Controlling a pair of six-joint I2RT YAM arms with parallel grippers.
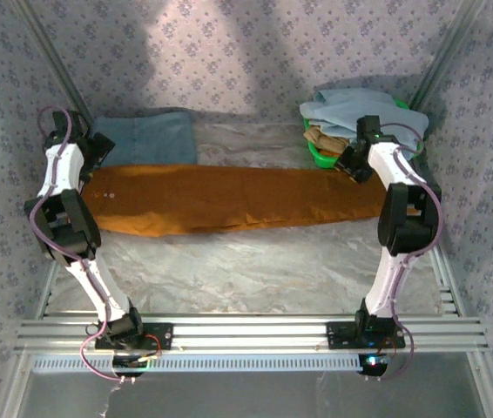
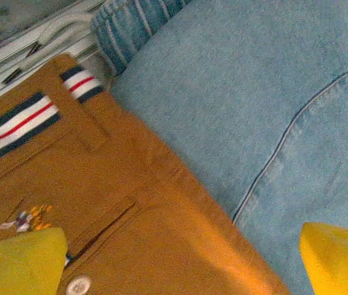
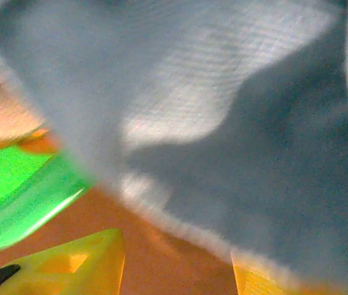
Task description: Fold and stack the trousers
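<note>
The rust-orange trousers (image 1: 229, 196) lie stretched across the table, waist at the left and leg ends at the right. My left gripper (image 1: 98, 150) hovers open over the waist's far corner. In the left wrist view the trousers (image 2: 131, 233) show a striped waistband lining and a pale button (image 2: 79, 284), and the left gripper (image 2: 183, 273) has its yellow fingers (image 2: 20, 264) wide apart above the cloth. My right gripper (image 1: 348, 165) is at the far edge of the leg ends. In its wrist view the right gripper (image 3: 177, 270) is open over the orange cloth (image 3: 174, 246).
A folded grey-blue denim pair (image 1: 151, 138) (image 2: 254, 92) lies just behind the waist. A green basket (image 1: 320, 155) (image 3: 20, 190) at the back right holds a pale blue garment (image 1: 360, 109) (image 3: 223, 92) hanging close over the right gripper. Metal rails (image 1: 246, 331) line the near edge.
</note>
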